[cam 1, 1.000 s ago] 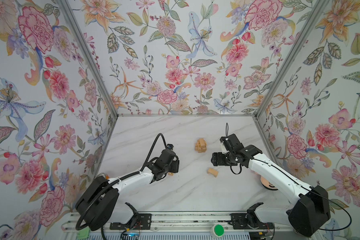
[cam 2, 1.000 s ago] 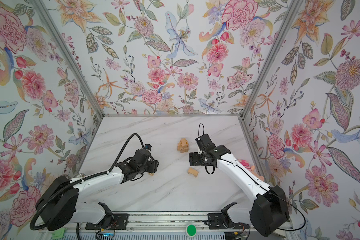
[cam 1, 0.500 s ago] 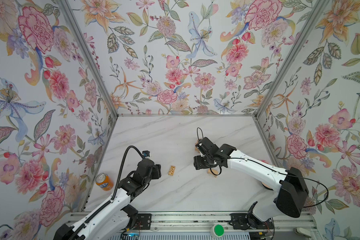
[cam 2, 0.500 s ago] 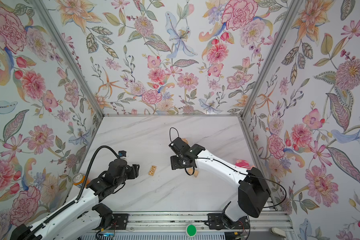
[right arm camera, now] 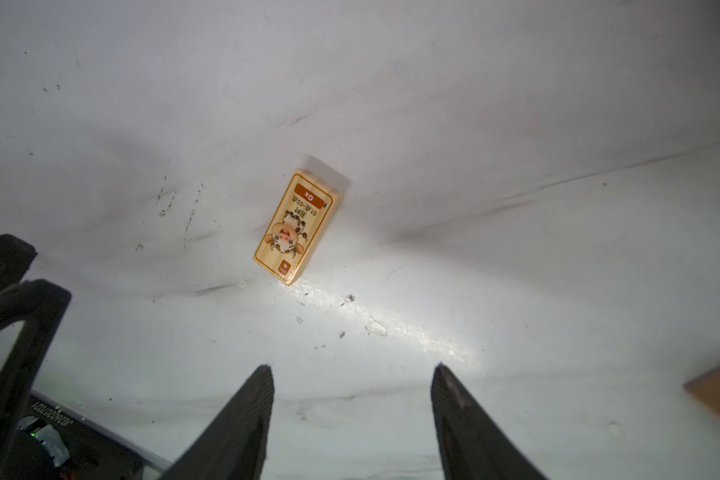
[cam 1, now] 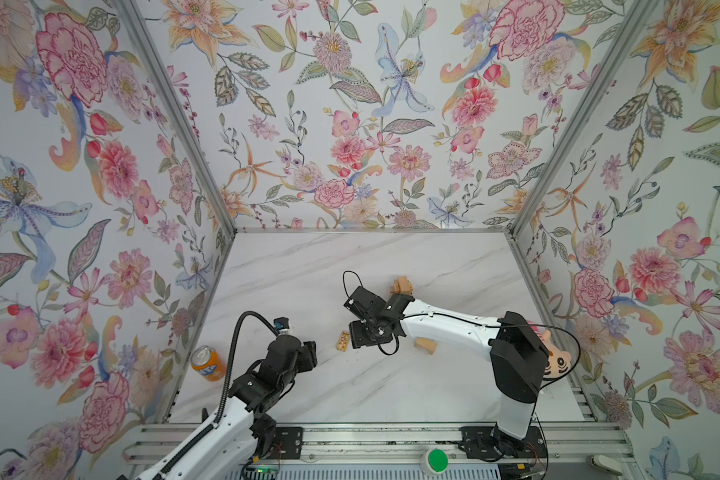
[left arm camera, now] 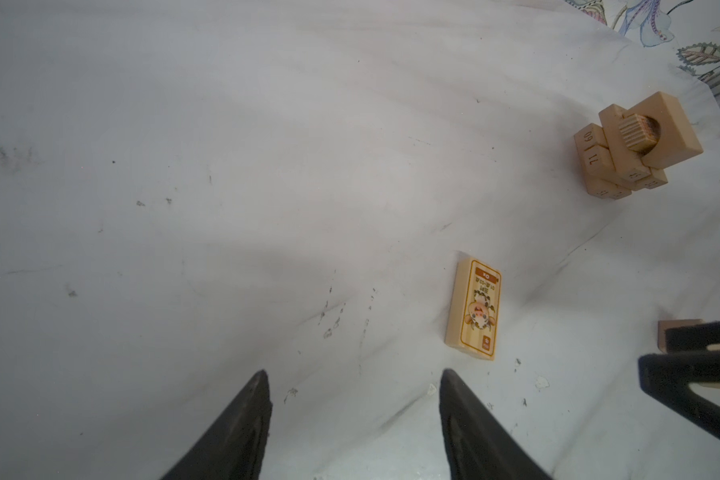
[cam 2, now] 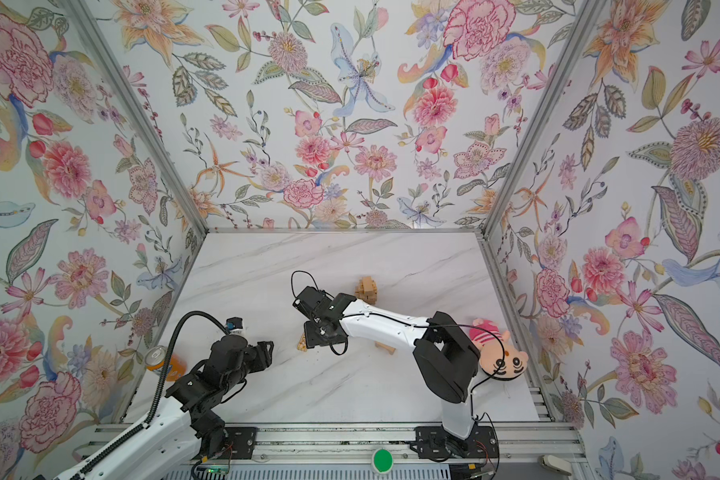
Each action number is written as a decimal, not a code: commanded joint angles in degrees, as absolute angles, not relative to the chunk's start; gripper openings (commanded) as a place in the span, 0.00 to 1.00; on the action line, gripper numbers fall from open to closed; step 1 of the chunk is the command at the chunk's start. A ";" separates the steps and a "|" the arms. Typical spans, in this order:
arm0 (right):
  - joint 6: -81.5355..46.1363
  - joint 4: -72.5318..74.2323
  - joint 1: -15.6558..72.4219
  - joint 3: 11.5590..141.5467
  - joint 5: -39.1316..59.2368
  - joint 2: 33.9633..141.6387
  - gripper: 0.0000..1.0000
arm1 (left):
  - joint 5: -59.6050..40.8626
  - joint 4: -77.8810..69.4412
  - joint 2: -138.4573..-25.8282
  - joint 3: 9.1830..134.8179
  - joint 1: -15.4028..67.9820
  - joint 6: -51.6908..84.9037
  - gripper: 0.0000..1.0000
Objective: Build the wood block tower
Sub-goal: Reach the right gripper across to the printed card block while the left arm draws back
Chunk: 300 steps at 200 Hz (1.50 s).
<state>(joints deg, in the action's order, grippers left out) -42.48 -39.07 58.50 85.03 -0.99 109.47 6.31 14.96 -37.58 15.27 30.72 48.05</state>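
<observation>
You are looking at a marble table (cam 1: 308,270). The right gripper (right arm camera: 352,368) is hovering over its middle, fingers spread and empty. The left gripper (left arm camera: 352,372) is hanging nearer the front edge, also spread and empty. The tower (cam 1: 403,285) is standing toward the back. The ox-printed block (right arm camera: 298,226) is lying flat just ahead of the right fingers, and a plain block (cam 1: 426,345) is lying beside the right arm.
</observation>
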 commanded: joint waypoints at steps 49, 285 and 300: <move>-44.81 -39.03 59.42 94.55 2.05 119.68 0.68 | 4.72 12.41 -36.07 12.86 29.97 49.60 0.66; -41.98 -47.98 58.50 102.44 -1.14 129.33 0.33 | 1.28 10.72 -34.41 11.33 27.27 47.04 0.68; -41.32 -47.94 58.13 102.27 -0.97 129.35 0.34 | 1.23 10.85 -34.54 11.48 27.20 46.89 0.69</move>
